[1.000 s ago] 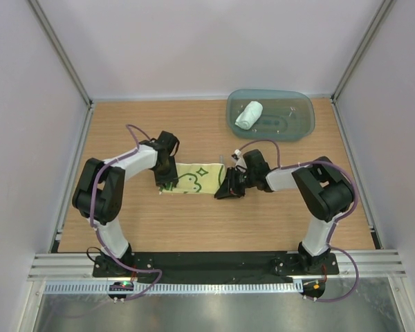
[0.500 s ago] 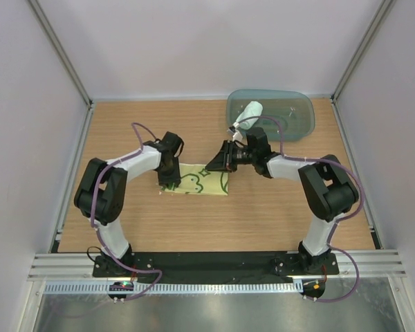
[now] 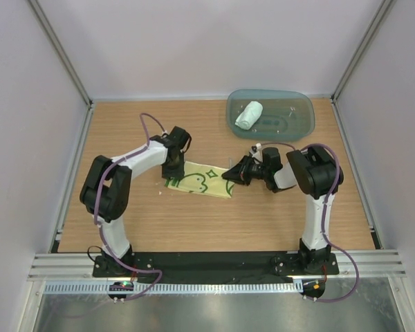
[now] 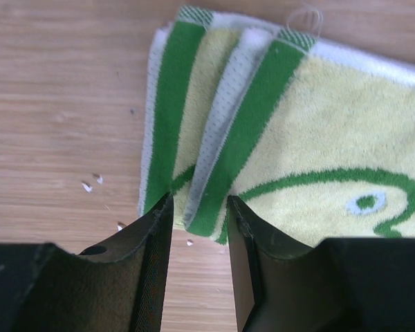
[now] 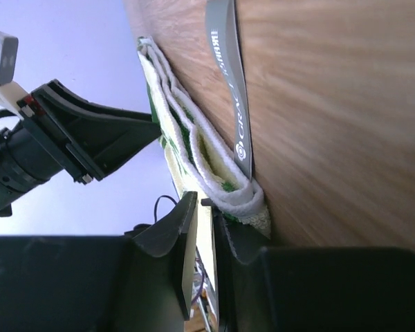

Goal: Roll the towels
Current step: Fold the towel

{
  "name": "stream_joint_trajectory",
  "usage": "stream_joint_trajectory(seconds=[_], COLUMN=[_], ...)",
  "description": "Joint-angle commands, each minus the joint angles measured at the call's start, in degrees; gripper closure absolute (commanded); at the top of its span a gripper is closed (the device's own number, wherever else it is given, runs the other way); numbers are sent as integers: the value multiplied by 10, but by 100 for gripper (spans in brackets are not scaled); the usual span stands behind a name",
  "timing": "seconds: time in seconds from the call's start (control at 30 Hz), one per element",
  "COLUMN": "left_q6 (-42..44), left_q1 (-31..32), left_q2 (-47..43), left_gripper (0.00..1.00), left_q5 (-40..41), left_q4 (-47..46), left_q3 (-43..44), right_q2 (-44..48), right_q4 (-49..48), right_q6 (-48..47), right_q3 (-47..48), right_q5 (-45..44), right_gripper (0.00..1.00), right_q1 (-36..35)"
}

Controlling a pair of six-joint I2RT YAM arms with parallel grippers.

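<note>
Over the last second my right tool [image 3: 232,175] swung up over the cloth and has come back down at its right end, with that arm now folded in tighter. My left tool [image 3: 171,174] has crept up and to the right. The yellow towel [image 3: 202,181] has moved with it and now lies slightly slanted on the desk [image 3: 124,138], its right end lower in the overhead view.

On the left wrist camera, the fingers [image 4: 155,235] stand a little apart. The towel's folded, green-edged left end [image 4: 332,124] just reaches into the gap between their tips. I cannot tell whether they are actually pinching it.

On the right wrist camera, the right tool [image 5: 206,202] is closed down to a slit with a pale yellow sliver in it, so I read it as gripping a layer at the towel's thick folded end [image 5: 221,187]. A grey label [image 5: 228,90] lies along that end.

The mint-white towel [image 3: 249,114] sits rolled inside the teal tray [image 3: 297,117] at the far right of the desk, well apart from both tools.
</note>
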State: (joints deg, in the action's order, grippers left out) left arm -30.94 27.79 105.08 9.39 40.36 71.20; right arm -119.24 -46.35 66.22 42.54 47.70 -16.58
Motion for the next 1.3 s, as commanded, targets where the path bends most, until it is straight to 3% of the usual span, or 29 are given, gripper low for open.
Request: stream_joint_trajectory(seconds=[0.0, 0.2, 0.3, 0.43, 0.5, 0.6, 0.63, 0.67, 0.7, 0.73, 0.83, 0.93, 1.03, 1.13, 1.27], left_q6=[32, 50, 58, 57, 64, 53, 42, 33, 13, 32, 4, 10, 4, -9, -7], left_q1=[1, 15, 38, 98, 123, 137, 135, 134, 129, 128, 157, 254, 319, 363, 411], left_q2=[30, 58, 37, -20, -81, -159, -212, -233, -247, -259, -249, -243, -202, -138, -56], left_gripper=[62, 63, 63, 65, 62, 60, 44, 12, 4, 1, 6, 9, 9, 11, 11], left_q5=[55, 116, 164, 257, 291, 246, 238, 237, 197, 88, 76, 208, 254, 286, 313], left_q4=[23, 63, 102, 148, 141, 45, -46, -85, -109, -130, -114, -107, -71, -27, -9], left_q3=[59, 126, 172, 227, 220, 131, 94, 6, -21, -38, -46, -55, -23, 23, 73], right_q2=[29, 106, 194, 339, 423, 506, 520, 536, 558, 571, 620, 673, 700, 694, 677], right_q4=[-41, -14, 137, 384, 493, 552, 560, 565, 571, 572, 592, 616, 665, 732, 766], right_q6=[15, -27, -100, -236, -299, -330, -332, -333, -332, -331, -324, -312, -306, -295, -293], right_q3=[-40, -91, -77, -4, 19, 39, 37, 33, 28, 15, -10, -32, -32, -13, -6], right_q5=[-21, -25, -30, -101, -167, -224, -235, -248, -259, -273, -311, -374, -430, -515, -532], right_gripper=[79, 74, 59, 55, 51, 46, 46, 45, 45, 45, 45, 45, 43, 42, 42], right_q1=[-1, 0, -1, -8, -12, -16, -17, -16, -17, -16, -17, -16, -16, -17, -16])
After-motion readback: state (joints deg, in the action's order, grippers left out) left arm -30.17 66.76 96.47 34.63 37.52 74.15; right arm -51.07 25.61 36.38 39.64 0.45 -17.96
